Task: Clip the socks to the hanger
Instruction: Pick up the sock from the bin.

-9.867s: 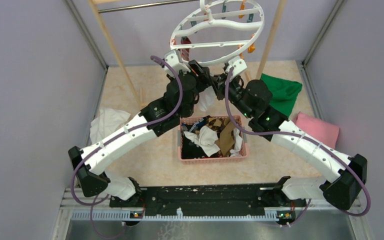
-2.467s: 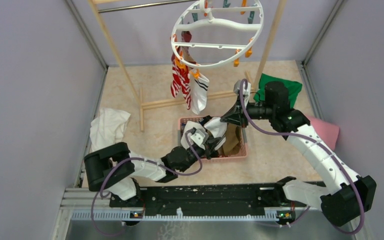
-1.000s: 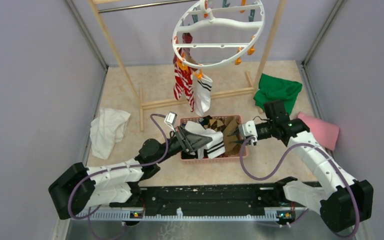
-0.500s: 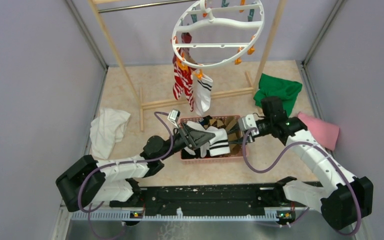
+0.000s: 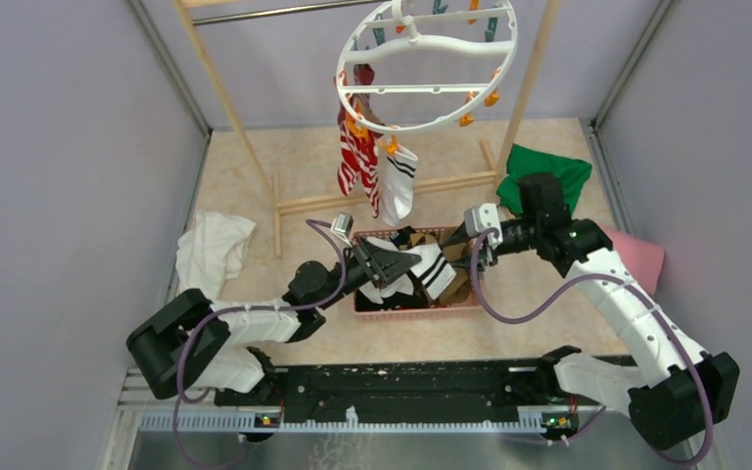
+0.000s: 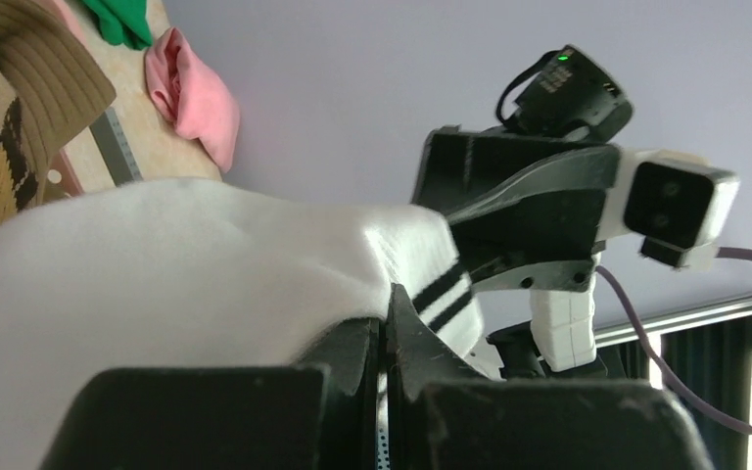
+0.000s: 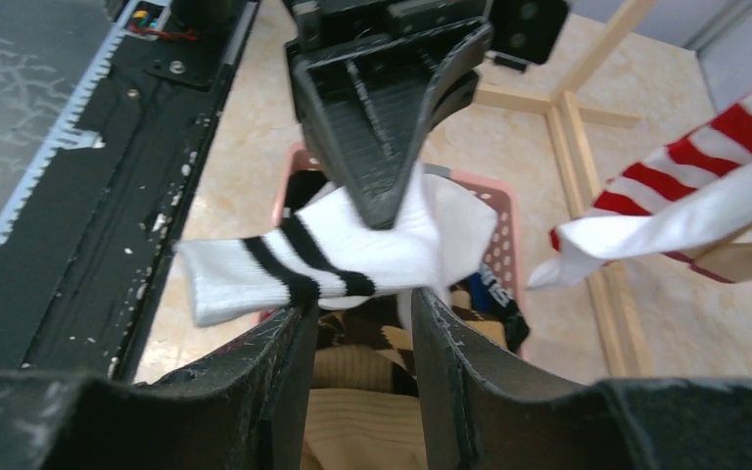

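Note:
My left gripper (image 5: 389, 262) is shut on a white sock with black bands (image 5: 423, 272) and holds it above the pink basket (image 5: 417, 309). In the right wrist view that sock (image 7: 352, 255) hangs from the left gripper (image 7: 382, 201), its lower edge at the tips of my open right gripper (image 7: 357, 308). The right gripper (image 5: 472, 245) stands just right of the sock's banded cuff. Brown argyle and tan socks (image 7: 367, 343) lie in the basket below. The round white hanger (image 5: 426, 64) hangs at the back. A red-and-white striped sock (image 5: 355, 162) and a white banded one (image 5: 398, 181) are clipped to it.
The wooden rack's poles (image 5: 223, 88) and floor bar (image 5: 392, 194) stand behind the basket. A green cloth (image 5: 553, 174) and a pink cloth (image 5: 641, 257) lie at the right, and a white cloth (image 5: 211, 250) at the left.
The left gripper has come down toward the bases and shut on the sock, above the basket. The right gripper has come down to beside the cuff.

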You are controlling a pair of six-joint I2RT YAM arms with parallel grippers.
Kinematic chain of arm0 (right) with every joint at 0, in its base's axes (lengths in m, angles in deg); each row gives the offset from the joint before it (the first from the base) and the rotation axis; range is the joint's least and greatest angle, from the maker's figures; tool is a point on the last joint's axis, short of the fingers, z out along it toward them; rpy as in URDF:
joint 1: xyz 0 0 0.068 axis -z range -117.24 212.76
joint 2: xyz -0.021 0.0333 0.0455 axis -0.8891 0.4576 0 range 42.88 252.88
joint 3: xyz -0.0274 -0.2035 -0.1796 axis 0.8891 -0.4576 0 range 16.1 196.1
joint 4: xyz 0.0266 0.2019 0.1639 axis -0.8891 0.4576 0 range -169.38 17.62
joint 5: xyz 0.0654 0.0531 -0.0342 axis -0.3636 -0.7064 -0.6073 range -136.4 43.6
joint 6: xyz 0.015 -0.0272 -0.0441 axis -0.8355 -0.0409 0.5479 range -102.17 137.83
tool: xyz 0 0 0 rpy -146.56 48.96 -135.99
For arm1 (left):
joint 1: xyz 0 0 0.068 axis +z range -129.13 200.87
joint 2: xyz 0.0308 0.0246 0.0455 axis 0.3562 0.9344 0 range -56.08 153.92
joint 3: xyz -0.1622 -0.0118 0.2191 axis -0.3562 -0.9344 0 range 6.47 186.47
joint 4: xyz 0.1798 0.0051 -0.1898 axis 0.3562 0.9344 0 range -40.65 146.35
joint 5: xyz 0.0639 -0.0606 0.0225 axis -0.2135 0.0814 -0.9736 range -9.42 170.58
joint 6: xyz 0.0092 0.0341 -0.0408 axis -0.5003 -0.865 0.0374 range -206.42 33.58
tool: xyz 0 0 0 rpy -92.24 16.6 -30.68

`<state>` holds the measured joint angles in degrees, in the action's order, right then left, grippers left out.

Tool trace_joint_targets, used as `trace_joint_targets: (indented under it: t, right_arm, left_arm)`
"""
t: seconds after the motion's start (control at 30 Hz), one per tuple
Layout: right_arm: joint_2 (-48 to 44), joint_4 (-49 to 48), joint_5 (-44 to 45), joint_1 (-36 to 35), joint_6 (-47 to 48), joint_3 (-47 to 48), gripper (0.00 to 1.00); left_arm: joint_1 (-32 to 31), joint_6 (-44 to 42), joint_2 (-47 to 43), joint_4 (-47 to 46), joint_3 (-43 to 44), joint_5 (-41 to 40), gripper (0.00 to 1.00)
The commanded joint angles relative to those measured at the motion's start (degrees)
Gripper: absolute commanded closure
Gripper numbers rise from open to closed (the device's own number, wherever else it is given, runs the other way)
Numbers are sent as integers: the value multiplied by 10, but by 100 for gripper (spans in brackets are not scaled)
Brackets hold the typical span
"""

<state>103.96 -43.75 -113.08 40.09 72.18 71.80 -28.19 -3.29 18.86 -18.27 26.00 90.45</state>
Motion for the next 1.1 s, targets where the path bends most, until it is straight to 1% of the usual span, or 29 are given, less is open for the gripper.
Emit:
trace_joint_targets:
  t: [0.0, 0.13, 0.3, 0.37, 0.43, 0.57, 0.67, 0.8, 1.0, 1.03, 1.07]
  right_arm:
    - [7, -32, 53, -11, -40, 67, 60]
    - [7, -20, 87, -18, -27, 75, 59]
    - [7, -10, 89, -30, -2, 61, 51]
    - [7, -4, 82, -38, 15, 52, 50]
    - [9, 15, 63, -45, 51, 47, 50]
    - [13, 42, 31, -55, 88, 39, 54]
    - [12, 58, 34, -59, 108, 33, 55]
    - [3, 58, 66, -59, 110, 22, 55]
    - [-24, 94, 85, -45, 124, 48, 49]
    - [-29, 82, 91, -37, 102, 44, 48]
    - [-36, 42, 101, -24, 46, 38, 48]
  left_arm:
    - [3, 26, 32, -87, 6, 14, 100]
    - [4, 42, 65, -134, 3, 21, 100]
    - [6, 69, 107, -175, 15, 42, 100]
    - [6, 76, 121, -193, 21, 51, 100]
    - [7, 80, 132, -205, 27, 62, 100]
    - [7, 86, 146, -216, 35, 73, 100]
    - [8, 89, 150, -226, 33, 74, 100]
    - [10, 91, 147, -229, 32, 76, 100]
    - [22, 83, 127, -228, 18, 76, 100]
    - [23, 77, 120, -228, 16, 76, 100]
    - [24, 70, 114, -226, 13, 77, 100]
